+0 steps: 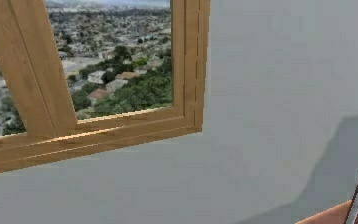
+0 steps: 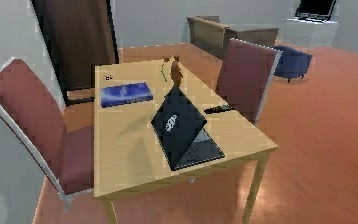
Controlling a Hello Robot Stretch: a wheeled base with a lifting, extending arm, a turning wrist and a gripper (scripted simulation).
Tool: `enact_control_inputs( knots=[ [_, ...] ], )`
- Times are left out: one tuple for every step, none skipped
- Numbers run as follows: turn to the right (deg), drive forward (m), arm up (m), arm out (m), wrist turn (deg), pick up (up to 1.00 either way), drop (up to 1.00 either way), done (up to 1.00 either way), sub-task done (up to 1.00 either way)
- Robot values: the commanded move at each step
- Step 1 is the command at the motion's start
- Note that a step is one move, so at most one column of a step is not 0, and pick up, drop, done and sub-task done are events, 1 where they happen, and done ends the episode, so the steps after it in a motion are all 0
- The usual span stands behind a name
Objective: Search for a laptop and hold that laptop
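Observation:
A black laptop (image 2: 183, 127) stands on the light wooden table (image 2: 127, 150) in the arm side view, near the table's right part. Its lid is raised and its back faces the camera, with a round mark on it. The laptop's base reaches toward the table's near right corner.
On the table lie a blue book (image 2: 125, 94), a small brown figure (image 2: 173, 72) and a dark flat object (image 2: 218, 108). Red-backed chairs (image 2: 37, 120) (image 2: 249, 75) flank it. Behind stand a dark door (image 2: 77, 40), a sofa (image 2: 219, 32) and a blue seat (image 2: 292, 62). The forward view faces a wood-framed window (image 1: 97, 70) in a grey wall (image 1: 277, 90).

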Motion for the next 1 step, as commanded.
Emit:
enact_control_inputs(
  knots=[
    [0.0, 0.00, 0.36, 0.00, 0.0, 0.00, 0.00, 0.00, 0.00]
  ],
)
